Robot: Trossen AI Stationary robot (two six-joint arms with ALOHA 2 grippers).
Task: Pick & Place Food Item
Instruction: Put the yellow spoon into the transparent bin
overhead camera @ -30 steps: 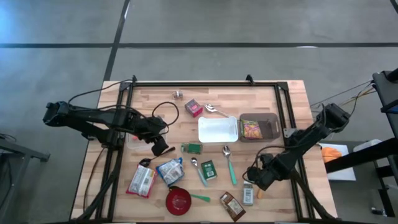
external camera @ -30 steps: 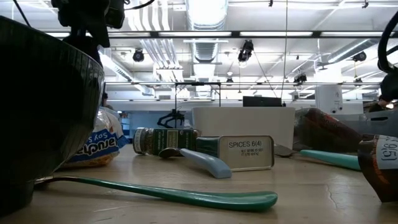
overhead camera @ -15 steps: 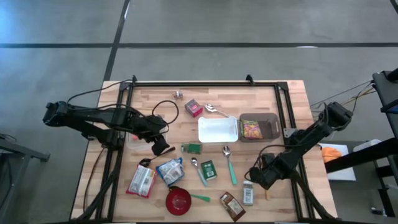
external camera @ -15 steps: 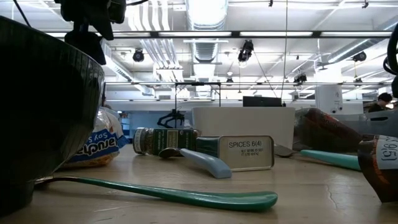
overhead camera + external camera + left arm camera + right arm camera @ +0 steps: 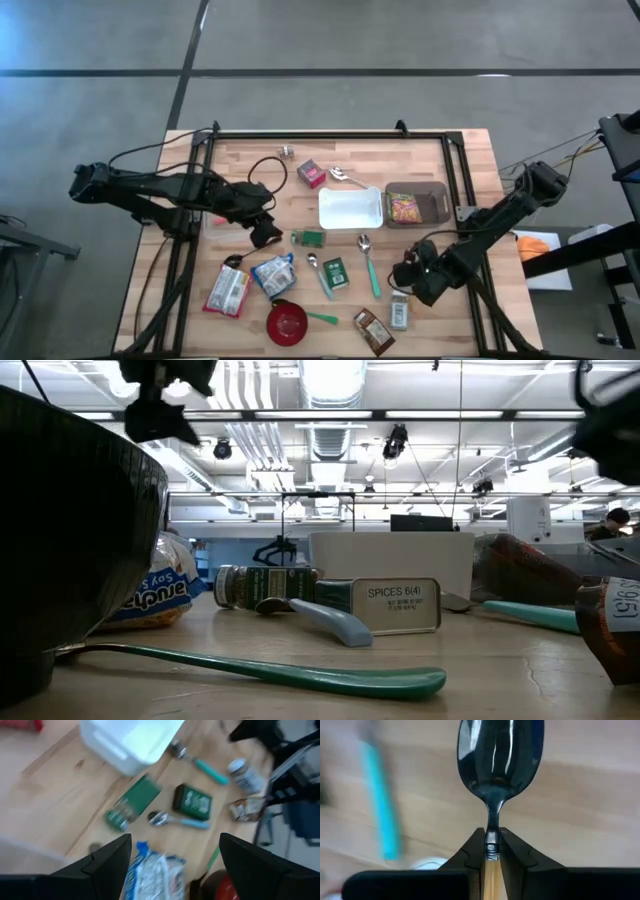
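Note:
My right gripper [image 5: 491, 851] is at the table's near right, shut on a spoon that has a metal bowl [image 5: 500, 755] and a wooden handle. In the high view the gripper [image 5: 408, 276] hides the spoon. My left gripper [image 5: 175, 870] hangs open above the table's left middle [image 5: 265, 235] with nothing between its fingers. Below it lie a green spice jar [image 5: 131, 804], a snack bag [image 5: 155, 875] and a green tin [image 5: 193, 801]. A brown container [image 5: 432, 205] holding colourful food sits at the right, beside a white tray [image 5: 351, 208]. My right gripper pinches the spoon's neck [image 5: 491, 840] between its two fingers, where the metal meets the wooden handle [image 5: 491, 875]. The handle runs back between the fingers, along them. The bowl sticks out past the fingertips, above the tabletop.
Around the right gripper lie a small jar [image 5: 399, 312], a brown packet [image 5: 373, 331] and a teal-handled spoon [image 5: 370, 262]. A red bowl [image 5: 288, 322] and a red-white bag [image 5: 228, 292] sit near the front edge, a pink box [image 5: 311, 174] at the back. A black frame [image 5: 330, 134] borders the table.
My right gripper has risen a little and turned, and the wooden-handled spoon that lay beside the small jar has left the table with it. My left gripper has tipped upward and shifted slightly toward the table's right.

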